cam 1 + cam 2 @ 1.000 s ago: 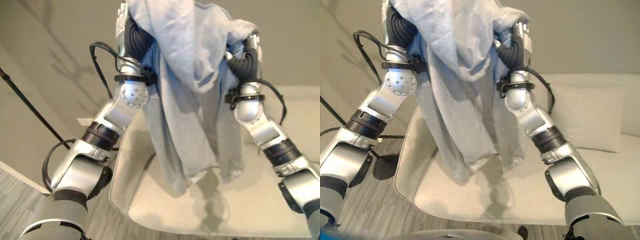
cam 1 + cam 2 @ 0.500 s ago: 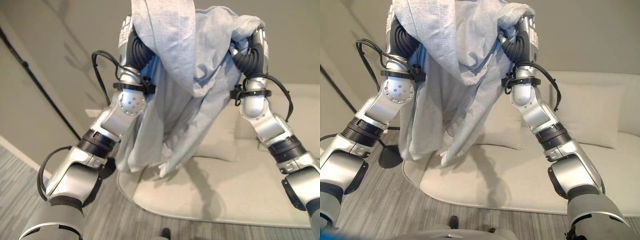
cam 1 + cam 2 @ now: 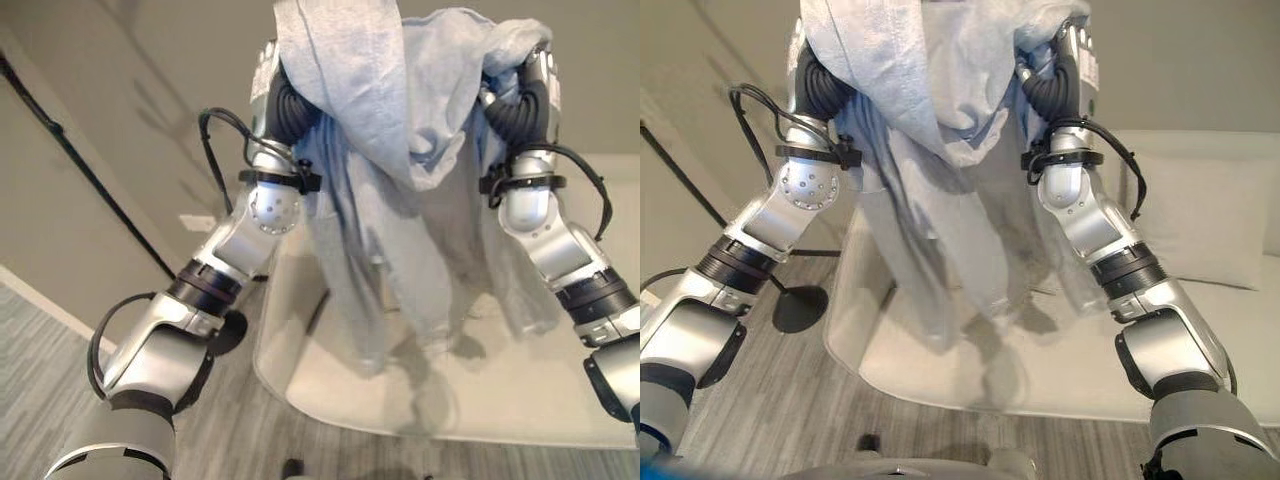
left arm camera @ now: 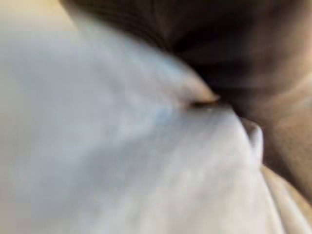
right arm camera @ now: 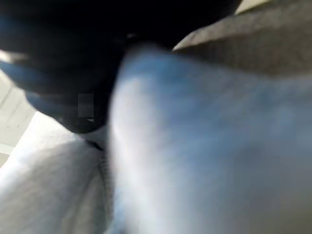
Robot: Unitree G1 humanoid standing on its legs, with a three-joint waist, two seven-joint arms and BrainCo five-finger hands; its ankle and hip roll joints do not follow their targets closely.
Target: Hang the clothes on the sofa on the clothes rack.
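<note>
You see the pale garment [image 3: 400,180] hanging from both raised arms above the sofa [image 3: 1200,300]; cloth hides the fingers, so their grip cannot be told.

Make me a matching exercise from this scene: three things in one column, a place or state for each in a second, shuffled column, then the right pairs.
Things:
1. pale blue garment
2. sofa
3. black pole

Places or states:
A. slanting in front of the wall on the robot's left
B. held up high, hanging down between both raised arms
C. cream, standing on the floor below the cloth

Pairs: 1-B, 2-C, 3-A
</note>
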